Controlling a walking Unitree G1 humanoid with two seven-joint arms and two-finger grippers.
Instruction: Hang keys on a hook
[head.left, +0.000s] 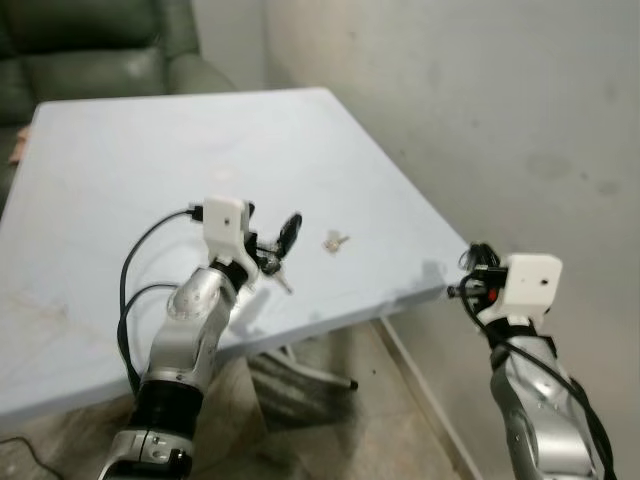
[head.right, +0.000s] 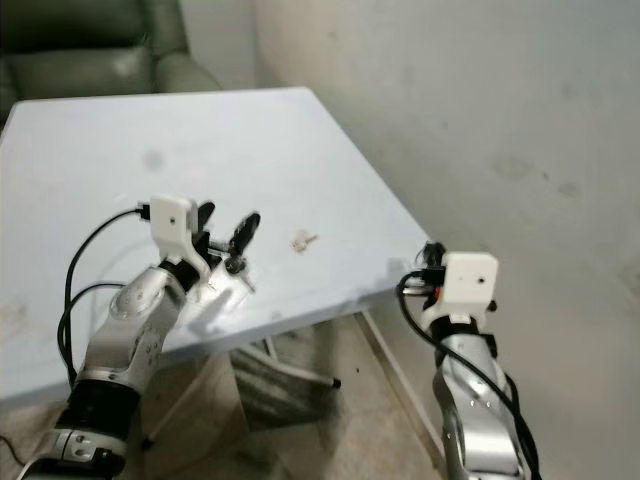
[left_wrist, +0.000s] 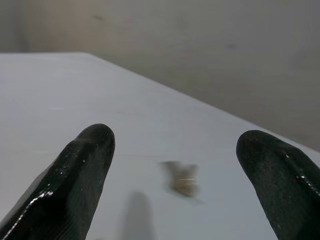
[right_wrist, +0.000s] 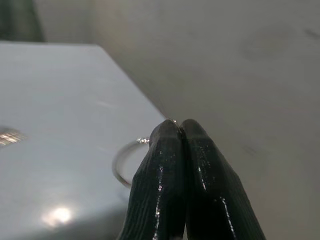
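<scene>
A pale blue desk (head.left: 150, 170) stands against a grey wall (head.left: 500, 120), with a dark green sofa (head.left: 90, 45) behind its far edge.

The left gripper (head.left: 278, 243) hovers low over the desk near its front edge, jaws apart. Through the left wrist view the two black fingers (left_wrist: 75, 175) stand wide, and a small blurred metal piece, the keys (left_wrist: 181, 179), lies on the desk between and beyond them. In the head views the keys (head.left: 335, 241) lie flat on the desk, near the gripper and apart from it, toward the right edge.

The right gripper (head.left: 462, 290) hangs beside the desk's right front corner, off the surface. Its jaws are pressed together, and a thin silver ring (right_wrist: 125, 162) sticks out from between the fingertips (right_wrist: 170, 150). Whether keys hang on that ring cannot be told.
</scene>
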